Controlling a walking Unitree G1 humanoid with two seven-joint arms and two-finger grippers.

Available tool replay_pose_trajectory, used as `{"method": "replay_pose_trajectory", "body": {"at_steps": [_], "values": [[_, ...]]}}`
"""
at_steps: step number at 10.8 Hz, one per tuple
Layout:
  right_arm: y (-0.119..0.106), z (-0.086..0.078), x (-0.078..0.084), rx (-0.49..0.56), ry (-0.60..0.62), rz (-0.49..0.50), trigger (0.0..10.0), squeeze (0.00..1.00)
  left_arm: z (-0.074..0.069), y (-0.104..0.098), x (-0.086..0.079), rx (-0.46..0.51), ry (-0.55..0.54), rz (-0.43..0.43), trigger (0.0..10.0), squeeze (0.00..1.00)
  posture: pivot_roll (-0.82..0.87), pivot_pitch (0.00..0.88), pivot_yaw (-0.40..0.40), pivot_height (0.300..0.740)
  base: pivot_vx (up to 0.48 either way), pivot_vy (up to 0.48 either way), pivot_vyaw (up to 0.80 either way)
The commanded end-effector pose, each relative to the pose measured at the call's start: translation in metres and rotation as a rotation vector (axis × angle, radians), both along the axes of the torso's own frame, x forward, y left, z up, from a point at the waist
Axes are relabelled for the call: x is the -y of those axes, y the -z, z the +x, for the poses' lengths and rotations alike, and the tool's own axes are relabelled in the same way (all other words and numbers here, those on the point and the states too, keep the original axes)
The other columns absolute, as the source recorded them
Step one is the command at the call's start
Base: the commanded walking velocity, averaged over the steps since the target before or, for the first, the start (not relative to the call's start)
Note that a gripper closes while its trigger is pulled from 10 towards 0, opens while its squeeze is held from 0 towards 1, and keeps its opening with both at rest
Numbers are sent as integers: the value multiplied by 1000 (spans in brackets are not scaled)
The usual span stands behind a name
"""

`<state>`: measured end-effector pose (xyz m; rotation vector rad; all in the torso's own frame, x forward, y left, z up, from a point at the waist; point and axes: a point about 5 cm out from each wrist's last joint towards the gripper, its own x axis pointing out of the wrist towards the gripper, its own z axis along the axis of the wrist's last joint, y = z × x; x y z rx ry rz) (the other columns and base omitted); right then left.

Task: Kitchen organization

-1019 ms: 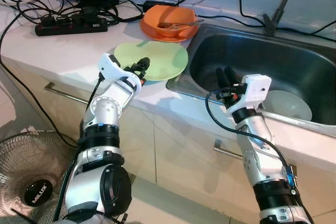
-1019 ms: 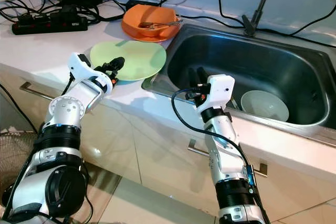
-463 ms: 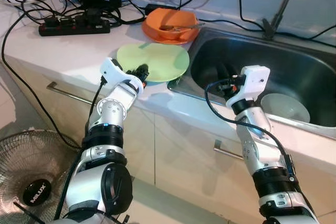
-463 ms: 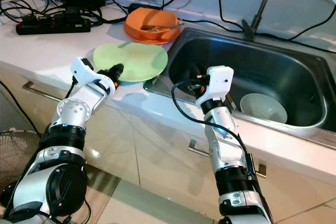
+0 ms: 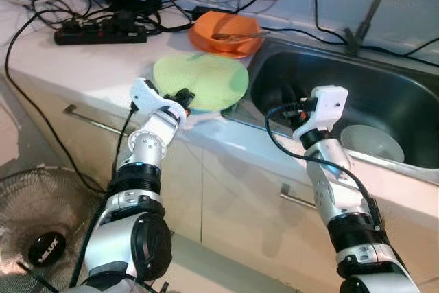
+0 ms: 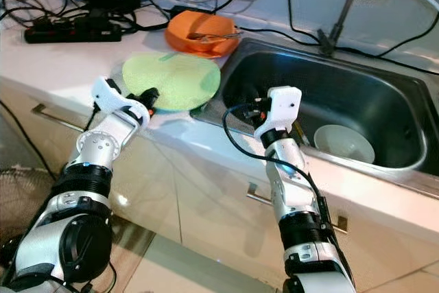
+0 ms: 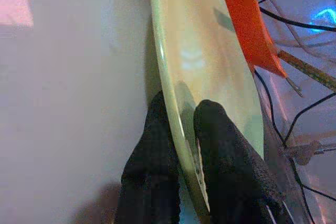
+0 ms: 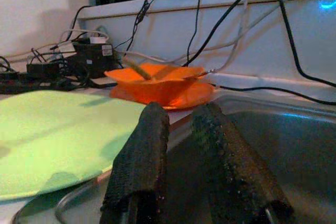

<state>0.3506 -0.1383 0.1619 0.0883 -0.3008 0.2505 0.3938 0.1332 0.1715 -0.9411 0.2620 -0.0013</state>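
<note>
A pale green plate [image 5: 204, 79] lies on the white counter, its right edge over the sink's rim. My left gripper [image 5: 184, 95] is shut on the plate's near rim. In the left wrist view one finger [image 7: 155, 129] sits under the green plate [image 7: 210, 61] and the other on top. My right gripper [image 5: 289, 95] reaches over the front rim above the steel sink [image 5: 391, 90], near its left wall. Its fingers [image 8: 144, 145] stand close together with nothing between them. A white bowl [image 5: 372, 143] rests in the sink to the right of that arm.
An orange bowl [image 5: 226, 31] with a utensil in it stands on an orange plate behind the green plate. A black power strip [image 5: 99, 32] and several cables crowd the back left of the counter. The faucet [image 5: 370, 8] rises behind the sink. A fan [image 5: 41, 235] stands on the floor at left.
The camera has shifted a little. My right gripper has barely moved and still points about level above the sink. The left gripper has closed on the plate's rim.
</note>
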Motion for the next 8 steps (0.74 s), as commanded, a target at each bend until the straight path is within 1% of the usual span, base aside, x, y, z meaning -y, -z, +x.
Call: {"method": "replay_pose_trajectory", "body": {"at_steps": [1,4,6,7,8], "values": [[-4,3,2,17,7,5,10000,0,-1,5,4,-9,19,22,0,0,212,0,-55,740,0,0,0],[-2,3,-1,14,-3,6,10000,0,-6,8,-1,-18,0,30,0,0,221,0,-59,740,0,0,0],[-1,3,-2,11,-11,4,10000,0,-17,8,-1,1,-12,72,0,0,235,0,-66,740,0,0,0],[3,4,-2,-2,-11,2,10000,0,-29,13,0,11,-23,80,0,0,250,0,-72,740,0,0,0],[4,4,-3,-8,-14,2,10000,0,-34,16,1,26,-32,76,0,0,257,0,-75,740,0,0,0]]}}
